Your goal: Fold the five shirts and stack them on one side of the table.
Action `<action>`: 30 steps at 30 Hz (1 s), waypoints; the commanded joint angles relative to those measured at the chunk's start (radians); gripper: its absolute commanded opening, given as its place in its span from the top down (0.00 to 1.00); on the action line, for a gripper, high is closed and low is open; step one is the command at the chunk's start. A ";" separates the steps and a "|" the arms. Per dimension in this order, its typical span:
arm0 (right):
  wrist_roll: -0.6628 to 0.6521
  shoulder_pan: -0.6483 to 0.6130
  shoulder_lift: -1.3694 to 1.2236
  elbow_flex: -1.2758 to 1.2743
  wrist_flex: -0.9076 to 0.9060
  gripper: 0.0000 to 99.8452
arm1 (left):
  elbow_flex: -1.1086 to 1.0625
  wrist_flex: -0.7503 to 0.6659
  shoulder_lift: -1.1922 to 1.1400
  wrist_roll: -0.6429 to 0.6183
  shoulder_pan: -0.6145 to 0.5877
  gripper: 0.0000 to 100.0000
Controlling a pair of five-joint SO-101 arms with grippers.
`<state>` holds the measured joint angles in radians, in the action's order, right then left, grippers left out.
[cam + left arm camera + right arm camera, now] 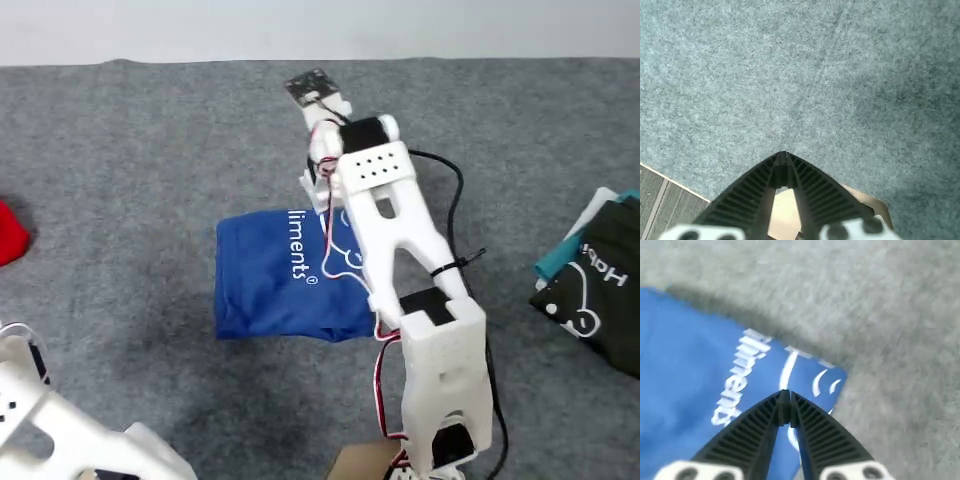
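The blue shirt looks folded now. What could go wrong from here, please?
The right gripper hangs shut over the blue shirt near its printed corner; pressing down like that might rumple the fold instead of gripping it. Dragging the shirt across the grey mat to the black shirt might also open it.

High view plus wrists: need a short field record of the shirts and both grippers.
blue shirt: folded, mid-table, print facing up
right gripper: shut, empty, over the blue shirt's print; cannot tell if it touches
left gripper: shut, empty, over bare gray mat near the table edge
black shirt: at the high view's right edge, lying on a teal cloth
red cloth: at the high view's left edge, mostly cut off
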<state>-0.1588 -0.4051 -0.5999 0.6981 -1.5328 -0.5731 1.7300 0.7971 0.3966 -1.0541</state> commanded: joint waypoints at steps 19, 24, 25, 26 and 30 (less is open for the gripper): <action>0.025 0.013 0.237 -0.199 -0.254 0.97 | 0.036 0.005 0.017 0.014 0.005 1.00; 0.031 0.041 0.174 -0.199 -0.254 0.73 | 0.035 0.002 0.017 0.014 0.006 1.00; 0.029 0.044 0.154 -0.199 -0.254 0.70 | 0.035 0.002 0.017 0.014 0.006 1.00; 0.028 0.045 0.131 -0.199 -0.248 0.69 | 0.035 0.002 0.017 0.014 0.006 1.00; 0.032 0.038 0.058 -0.199 -0.216 0.69 | 0.035 0.002 0.017 0.014 0.006 1.00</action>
<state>-0.1373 -0.3667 -0.5355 0.4987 -1.7492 -0.5731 1.7300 0.7971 0.4012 -1.0541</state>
